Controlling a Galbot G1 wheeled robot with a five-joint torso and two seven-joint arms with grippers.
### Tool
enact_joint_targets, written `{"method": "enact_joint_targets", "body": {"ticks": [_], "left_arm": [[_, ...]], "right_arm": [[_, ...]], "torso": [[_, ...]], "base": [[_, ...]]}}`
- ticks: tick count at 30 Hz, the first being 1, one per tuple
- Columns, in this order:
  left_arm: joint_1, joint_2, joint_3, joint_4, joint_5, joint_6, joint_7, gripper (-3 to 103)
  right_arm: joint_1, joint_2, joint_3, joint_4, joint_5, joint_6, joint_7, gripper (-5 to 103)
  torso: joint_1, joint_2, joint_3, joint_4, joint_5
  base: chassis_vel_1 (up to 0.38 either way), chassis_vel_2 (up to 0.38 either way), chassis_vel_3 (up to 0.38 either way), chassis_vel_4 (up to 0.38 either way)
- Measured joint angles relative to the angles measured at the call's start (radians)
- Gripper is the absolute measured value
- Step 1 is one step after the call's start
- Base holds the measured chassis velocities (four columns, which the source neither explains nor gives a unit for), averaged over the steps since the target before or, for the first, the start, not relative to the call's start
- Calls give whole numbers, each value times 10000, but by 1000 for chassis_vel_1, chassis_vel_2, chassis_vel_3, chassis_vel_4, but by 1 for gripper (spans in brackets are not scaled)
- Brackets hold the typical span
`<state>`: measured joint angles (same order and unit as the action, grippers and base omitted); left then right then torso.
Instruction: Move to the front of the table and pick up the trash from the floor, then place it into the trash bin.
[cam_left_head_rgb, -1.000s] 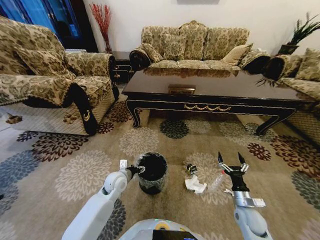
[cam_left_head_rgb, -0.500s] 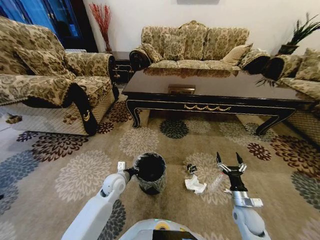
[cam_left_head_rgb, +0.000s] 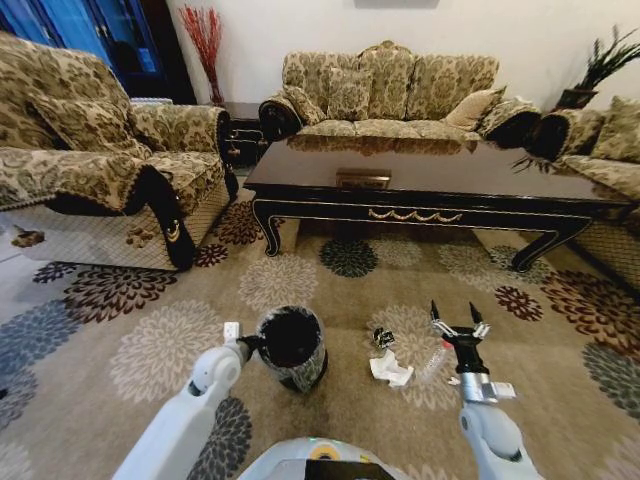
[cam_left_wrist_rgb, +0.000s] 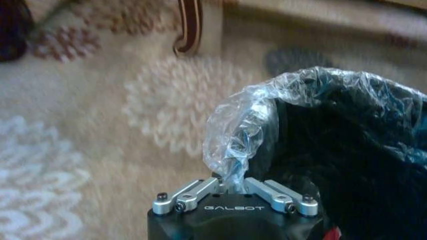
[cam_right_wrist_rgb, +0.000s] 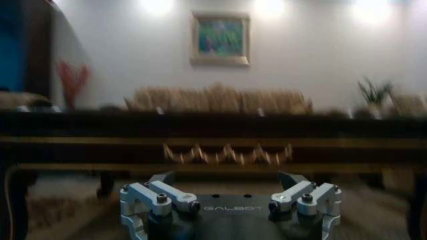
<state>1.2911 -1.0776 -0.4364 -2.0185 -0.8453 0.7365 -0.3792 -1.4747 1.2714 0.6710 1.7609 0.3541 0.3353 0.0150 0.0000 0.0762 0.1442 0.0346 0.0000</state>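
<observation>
While the left end effector (cam_left_head_rgb: 262, 345) pinches the crinkly bag at the rim of the bin (cam_left_head_rgb: 292, 347), the bin leans toward that arm on the carpet (cam_left_head_rgb: 150, 350). From the left wrist, the fingers (cam_left_wrist_rgb: 200, 187) are narrowed on a fold of bag plastic (cam_left_wrist_rgb: 230, 145). Right of the bin lie the paper wad (cam_left_head_rgb: 390, 371), a dark scrap (cam_left_head_rgb: 382, 338) just behind it, and the bottle (cam_left_head_rgb: 434, 362). Just above the bottle, the right end effector (cam_left_head_rgb: 453, 318) hangs spread wide, holding nothing. Beyond stands the table (cam_left_head_rgb: 430, 185), well apart from the trash.
</observation>
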Motion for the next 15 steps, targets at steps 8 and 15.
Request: {"method": "enact_joint_targets", "body": {"ticks": [8,15], "left_arm": [[811,864,-1464,-1232,-749,2,-137,2],[1686,957,-2557,-2647,-1234,1,-291,2]], "right_arm": [[698,-368,-1522,-680,1429,-2841,2919,100],[1450,-597,-2126,-1908,2791,-4905,4393,100]], "torso": [[0,0,0,6,-2],[0,0,0,2,-1]], "base": [[0,0,0,0],[0,0,0,0]]}}
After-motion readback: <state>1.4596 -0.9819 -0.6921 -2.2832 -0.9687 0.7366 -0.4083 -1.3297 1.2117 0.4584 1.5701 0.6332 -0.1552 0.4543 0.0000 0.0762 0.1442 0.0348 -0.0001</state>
